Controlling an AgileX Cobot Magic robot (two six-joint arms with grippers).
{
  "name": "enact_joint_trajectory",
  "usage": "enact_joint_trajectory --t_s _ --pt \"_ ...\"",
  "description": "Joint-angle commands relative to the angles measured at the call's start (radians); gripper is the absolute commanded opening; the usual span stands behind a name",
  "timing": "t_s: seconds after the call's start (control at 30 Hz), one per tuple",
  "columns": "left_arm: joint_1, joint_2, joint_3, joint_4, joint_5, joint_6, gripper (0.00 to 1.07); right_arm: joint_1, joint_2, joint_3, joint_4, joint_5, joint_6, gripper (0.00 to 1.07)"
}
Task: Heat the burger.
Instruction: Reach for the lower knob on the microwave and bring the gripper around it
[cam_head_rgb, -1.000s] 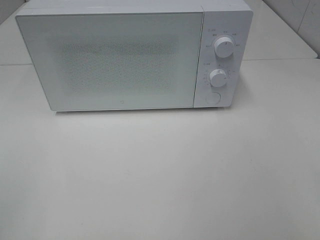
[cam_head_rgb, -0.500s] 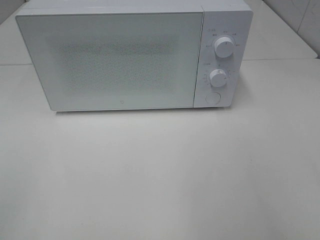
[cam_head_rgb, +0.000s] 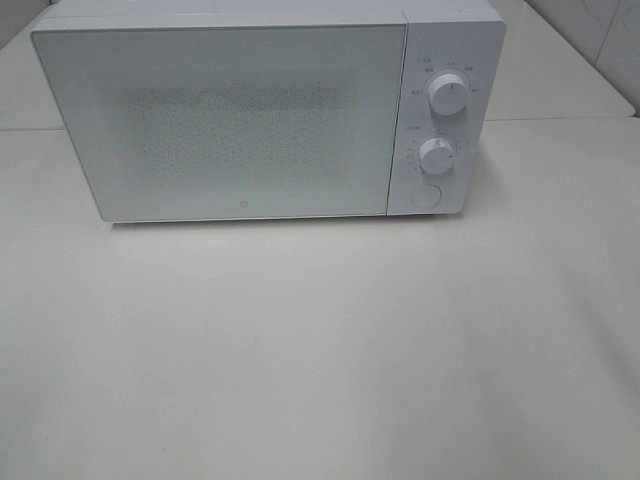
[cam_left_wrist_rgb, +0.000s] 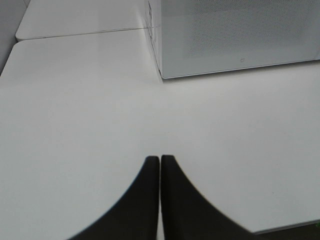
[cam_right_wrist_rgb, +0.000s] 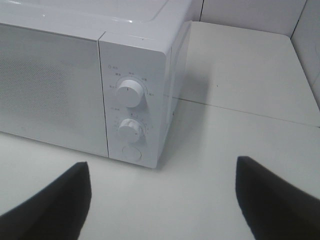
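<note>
The burger is out of view. A white microwave (cam_head_rgb: 260, 110) stands at the back of the table with its door (cam_head_rgb: 225, 120) shut; two dials (cam_head_rgb: 447, 95) and a round button (cam_head_rgb: 427, 197) sit on its right panel. Neither arm shows in the exterior high view. In the left wrist view my left gripper (cam_left_wrist_rgb: 160, 160) hovers over bare table, its black fingers (cam_left_wrist_rgb: 145, 185) pressed together, holding nothing, with the microwave's (cam_left_wrist_rgb: 235, 35) front corner ahead. In the right wrist view my right gripper (cam_right_wrist_rgb: 162, 167) stands wide open and empty, facing the control panel (cam_right_wrist_rgb: 131, 115).
The white table (cam_head_rgb: 320, 350) stretches in front of the microwave. A seam (cam_head_rgb: 560, 118) joins a second tabletop behind it. A tiled wall (cam_right_wrist_rgb: 250, 15) rises at the back right. The table's near edge (cam_left_wrist_rgb: 285, 227) shows in the left wrist view.
</note>
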Motion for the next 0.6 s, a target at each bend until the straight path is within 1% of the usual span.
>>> enact_joint_trajectory --t_s 0.03,0.1,0.13,0.2,0.3,0.33,0.4,0.47,0.5,0.53,0.6 --pt "0.001 -0.006 0.003 -0.002 -0.012 0.003 0.0 -0.005 0.064 -0.007 0.002 -0.09 -0.015 0.73" --pt "0.001 -0.006 0.003 -0.002 -0.012 0.003 0.0 -0.005 0.146 -0.007 0.002 -0.167 -0.015 0.73" --pt "0.001 -0.006 0.003 -0.002 -0.012 0.003 0.0 -0.005 0.146 -0.007 0.002 -0.167 -0.015 0.73" --pt "0.001 -0.006 0.003 -0.002 -0.012 0.003 0.0 -0.005 0.256 -0.007 0.002 -0.284 -0.015 0.73" --pt "0.001 -0.006 0.003 -0.002 -0.012 0.003 0.0 -0.005 0.284 -0.007 0.002 -0.318 -0.015 0.73" --pt "0.001 -0.006 0.003 -0.002 -0.012 0.003 0.0 -0.005 0.331 -0.007 0.002 -0.373 -0.015 0.73" --pt "0.001 -0.006 0.003 -0.002 -0.012 0.003 0.0 -0.005 0.356 -0.007 0.002 -0.403 -0.015 0.73" --pt "0.001 -0.006 0.003 -0.002 -0.012 0.003 0.0 -0.005 0.421 -0.007 0.002 -0.481 -0.015 0.73" --pt "0.001 -0.006 0.003 -0.002 -0.012 0.003 0.0 -0.005 0.421 -0.007 0.002 -0.481 -0.015 0.73" --pt "0.001 -0.006 0.003 -0.002 -0.012 0.003 0.0 -0.005 0.472 -0.007 0.002 -0.53 -0.015 0.73" --pt "0.001 -0.006 0.003 -0.002 -0.012 0.003 0.0 -0.005 0.496 -0.007 0.002 -0.549 -0.015 0.73"
